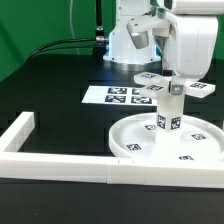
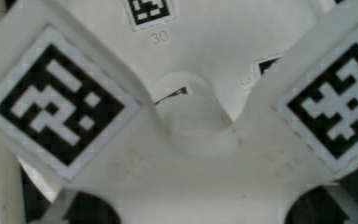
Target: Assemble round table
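Observation:
The large round disc [image 1: 140, 143] lies on the black table at the exterior view's right. The short cylinder leg [image 1: 168, 115] stands upright on its middle. The cross-shaped piece [image 1: 200, 88] sits level on top of the leg, its tagged arms spreading out. My gripper [image 1: 177, 84] comes straight down onto the centre of the cross and is shut on it. In the wrist view the cross-shaped piece [image 2: 194, 120] fills the picture, with big tags on two arms. The fingertips show dark and grey against the white plastic at the bottom corners there.
The marker board [image 1: 113, 96] lies flat behind the disc. The long white square-bar frame [image 1: 50, 165] runs along the front and turns back at the exterior view's left. The robot base [image 1: 130, 35] and black cables stand at the back.

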`<state>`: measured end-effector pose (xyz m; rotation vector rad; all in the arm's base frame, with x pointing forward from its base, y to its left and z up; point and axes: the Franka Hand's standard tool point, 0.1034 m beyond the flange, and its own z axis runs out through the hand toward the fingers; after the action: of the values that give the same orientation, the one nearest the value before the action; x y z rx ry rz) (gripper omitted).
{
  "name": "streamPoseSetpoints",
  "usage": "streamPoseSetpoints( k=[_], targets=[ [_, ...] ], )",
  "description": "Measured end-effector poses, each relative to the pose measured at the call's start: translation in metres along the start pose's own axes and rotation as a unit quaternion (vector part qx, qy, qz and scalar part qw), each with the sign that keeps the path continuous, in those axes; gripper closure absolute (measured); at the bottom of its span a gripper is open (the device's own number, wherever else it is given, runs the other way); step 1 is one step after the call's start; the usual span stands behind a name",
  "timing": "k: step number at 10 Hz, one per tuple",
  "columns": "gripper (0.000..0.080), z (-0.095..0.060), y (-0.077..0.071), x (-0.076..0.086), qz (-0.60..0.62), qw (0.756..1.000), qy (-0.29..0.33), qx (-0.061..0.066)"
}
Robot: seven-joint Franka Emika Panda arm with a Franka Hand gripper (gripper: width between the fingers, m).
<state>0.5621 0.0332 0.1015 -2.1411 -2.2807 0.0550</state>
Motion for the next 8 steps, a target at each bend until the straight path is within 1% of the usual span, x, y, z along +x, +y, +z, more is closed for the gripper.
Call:
streamPoseSetpoints(
  k=[2,3,4,5,6,7,8],
  targets=[
    [0.0356,0.0000,0.0000,-0.0004,0.011,1.000,0.000,0.000],
    [0.0356,0.0001,-0.0001,-0.0003,0.051,0.999,0.000,0.000],
    [0.0356,0.0004,-0.0007,-0.0001,0.138,0.990,0.004,0.002],
    [0.0354,0.0008,-0.0016,0.0005,0.210,0.978,0.004,0.004],
    [0.0354,0.0010,-0.0017,0.0015,0.282,0.959,0.006,0.004],
    [0.0354,0.0012,-0.0013,0.0019,0.336,0.942,0.006,0.002],
    [0.0354,0.0011,-0.0002,0.0030,0.369,0.929,0.009,-0.004]
  ],
)
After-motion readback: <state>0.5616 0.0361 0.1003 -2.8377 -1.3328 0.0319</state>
